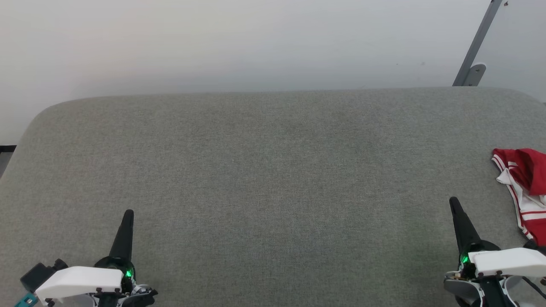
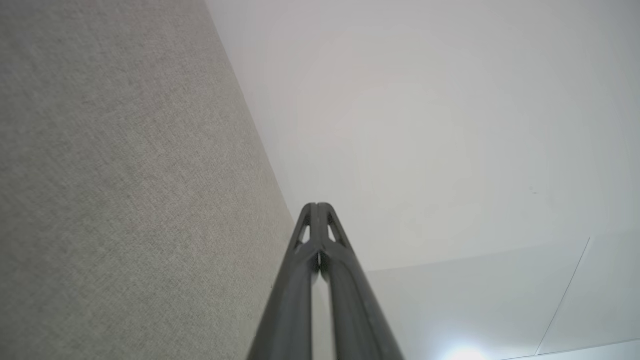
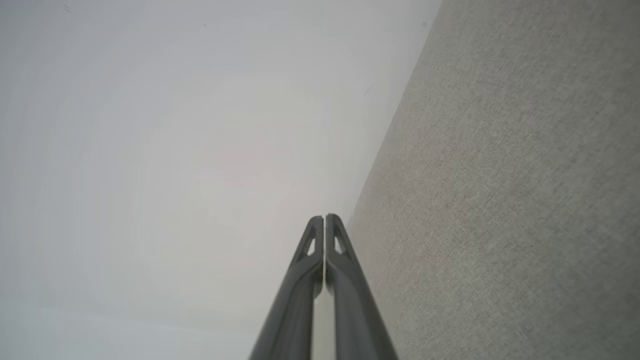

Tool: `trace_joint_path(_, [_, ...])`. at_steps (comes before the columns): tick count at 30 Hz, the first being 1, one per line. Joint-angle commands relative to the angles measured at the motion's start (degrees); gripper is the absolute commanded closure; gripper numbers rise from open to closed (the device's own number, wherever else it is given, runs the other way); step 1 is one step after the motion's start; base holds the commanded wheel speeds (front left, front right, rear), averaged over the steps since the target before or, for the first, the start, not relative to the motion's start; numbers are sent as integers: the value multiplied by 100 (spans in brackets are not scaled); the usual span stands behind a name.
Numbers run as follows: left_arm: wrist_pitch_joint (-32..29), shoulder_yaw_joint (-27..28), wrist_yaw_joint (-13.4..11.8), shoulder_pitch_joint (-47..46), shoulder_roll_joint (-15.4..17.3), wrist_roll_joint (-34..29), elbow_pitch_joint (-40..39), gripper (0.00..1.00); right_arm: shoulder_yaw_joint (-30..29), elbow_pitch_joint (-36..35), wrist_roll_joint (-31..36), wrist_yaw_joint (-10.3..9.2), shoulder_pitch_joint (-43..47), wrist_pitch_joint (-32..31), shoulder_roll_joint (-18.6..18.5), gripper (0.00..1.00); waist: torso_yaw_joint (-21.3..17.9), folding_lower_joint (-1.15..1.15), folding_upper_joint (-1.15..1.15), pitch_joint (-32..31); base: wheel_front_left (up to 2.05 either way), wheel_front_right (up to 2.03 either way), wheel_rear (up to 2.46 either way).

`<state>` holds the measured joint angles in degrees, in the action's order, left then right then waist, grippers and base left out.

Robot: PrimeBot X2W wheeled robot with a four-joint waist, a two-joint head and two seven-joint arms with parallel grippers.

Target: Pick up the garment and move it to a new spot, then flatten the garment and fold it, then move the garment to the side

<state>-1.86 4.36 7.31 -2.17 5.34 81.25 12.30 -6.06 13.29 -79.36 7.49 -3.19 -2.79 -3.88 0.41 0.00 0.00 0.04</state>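
A pale, plain wall (image 1: 213,42) stands behind one broad counter (image 1: 273,170) with rounded far corners, covered in grey woven cloth of fine, even grain.

One garment (image 1: 527,179) lies on the counter at its right edge, cut off by the side of the head view. It is a crumpled heap of soft red fabric with white parts and thin red-and-white striped trim. No lettering can be made out.

There are two claws, both above the counter's near edge. The left claw (image 1: 128,213) is over the near left part and the right claw (image 1: 453,200) over the near right part, near the garment but apart from it. Each is a pair of long, dark, tapering fingers pressed together to one point and holding nothing, as the wrist views confirm for the left claw (image 2: 317,206) and the right claw (image 3: 324,217). Each wrist carries a white housing and a small green light.

One slanting grey metal strut (image 1: 477,42) rises behind the counter's far right corner.
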Motion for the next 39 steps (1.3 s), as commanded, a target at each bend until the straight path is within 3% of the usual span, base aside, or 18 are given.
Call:
trace_joint_path(1, [-53,33,23,-136,-11,116,-3,100,-24,-11,-142,0,-117,-54,15,100,-2,0,0,1,0,0,0])
trace_joint_path(27, [-359,123,30,-386,-159,1050,153,100,-53,72,-1134,0,-308,-346,99,100,-33,0,0,11,0,0,0])
trace_joint_path(39, [-424,150,31,-438,-200,1190,181,100,-55,85,-1308,0,-323,-397,109,100,-41,0,0,14,0,0,0])
